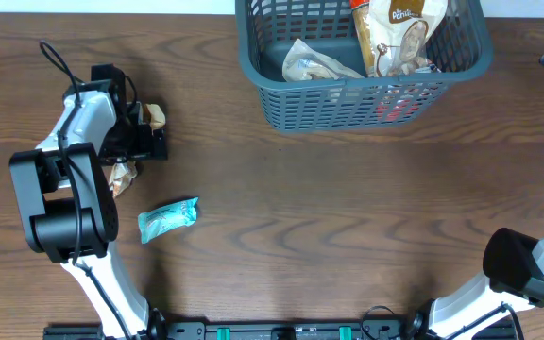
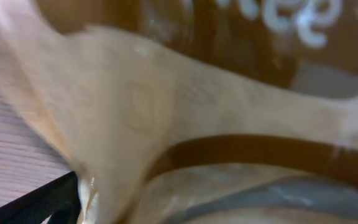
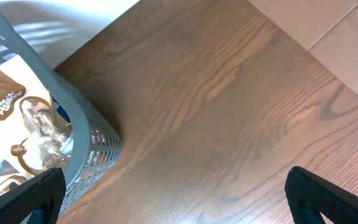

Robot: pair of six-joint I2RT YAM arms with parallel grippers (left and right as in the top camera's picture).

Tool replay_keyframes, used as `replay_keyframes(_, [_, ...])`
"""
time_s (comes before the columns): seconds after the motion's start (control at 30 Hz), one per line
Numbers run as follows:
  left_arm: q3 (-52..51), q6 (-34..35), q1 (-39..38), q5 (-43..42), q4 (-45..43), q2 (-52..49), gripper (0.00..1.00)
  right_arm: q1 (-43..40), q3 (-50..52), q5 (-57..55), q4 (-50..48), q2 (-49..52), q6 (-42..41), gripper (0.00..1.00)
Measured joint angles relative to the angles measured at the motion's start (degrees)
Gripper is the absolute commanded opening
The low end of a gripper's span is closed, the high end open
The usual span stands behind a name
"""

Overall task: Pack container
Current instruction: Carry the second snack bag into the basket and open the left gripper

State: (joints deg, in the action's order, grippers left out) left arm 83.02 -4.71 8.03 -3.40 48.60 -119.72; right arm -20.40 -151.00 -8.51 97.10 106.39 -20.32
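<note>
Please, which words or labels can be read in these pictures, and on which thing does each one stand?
"Pan…": white word on the brown packet in the container; rest too small.
"…ee": cut-off white letters on the brown wrapper filling the left wrist view; blurred.
Teal packet: nothing readable.

Pincer (image 3: 174,180) spread wide over table (image 3: 216,93) — container (image 3: 98,146) corner, snack packet (image 3: 17,124) inside, at left.

Robotics lab, seemingly: a white-and-black robot arm (image 1: 74,189) mounted at a wood-grain table (image 1: 348,208)
</note>
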Motion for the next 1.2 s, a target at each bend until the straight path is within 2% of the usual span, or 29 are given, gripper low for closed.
replay_keyframes(0.03, [-0.13,0.07,0.00,-0.20,-0.11,0.02,0.73,0.00,0.00,0.00,0.00,0.00,0.00,0.99])
replay_keyframes(0.07, [-0.17,-0.02,0.00,-0.44,-0.28,0.02,0.57,0.00,0.00,-0.02,0.00,0.00,0.00,0.99])
replay_keyframes(0.1, [-0.17,0.07,0.00,-0.59,-0.48,0.02,0.35,0.00,0.00,-0.02,0.00,0.00,0.00,0.99])
replay_keyframes(0.13, [-0.20,0.04,0.00,-0.52,-0.87,0.02,0.26,0.00,0.00,0.00,0.00,0.00,0.00,0.99])
replay_keyframes(0.17, [-0.20,-0.09,0.00,-0.52,-1.27,0.02,0.20,0.00,0.00,0.00,0.00,0.00,0.00,0.99])
replay_keyframes(0.3, [-0.20,-0.20,-0.11,-0.90,-2.51,0.02,0.19,0.00,0.00,0.00,-0.02,0.00,0.00,0.99])
replay_keyframes(0.33, [-0.20,0.04,-0.11,-0.90,-2.54,0.02,0.08,0.00,0.00,0.00,-0.02,0.00,0.00,0.99])
replay_keyframes(0.37, [-0.20,0.74,-0.11,-0.94,-2.54,0.02,0.06,0.00,0.00,0.00,0.00,0.00,0.00,0.99])
replay_keyframes(0.6, [-0.11,4.61,-0.13,-0.70,-1.90,0.04,0.06,0.00,0.00,0.00,0.00,0.00,0.00,0.99])
replay_keyframes(0.87, [-0.02,6.45,-3.17,-0.07,4.98,2.54,0.06,0.00,0.00,0.00,0.00,0.00,0.00,0.99])
replay_keyframes(1.07, [0.59,6.58,-9.77,-0.07,4.13,16.06,0.06,0.00,0.00,0.00,0.00,0.00,0.00,0.99])
replay_keyframes(1.2, [5.95,7.58,-14.80,-0.09,3.80,25.53,0.06,0.00,0.00,0.04,0.00,0.00,0.00,0.99])
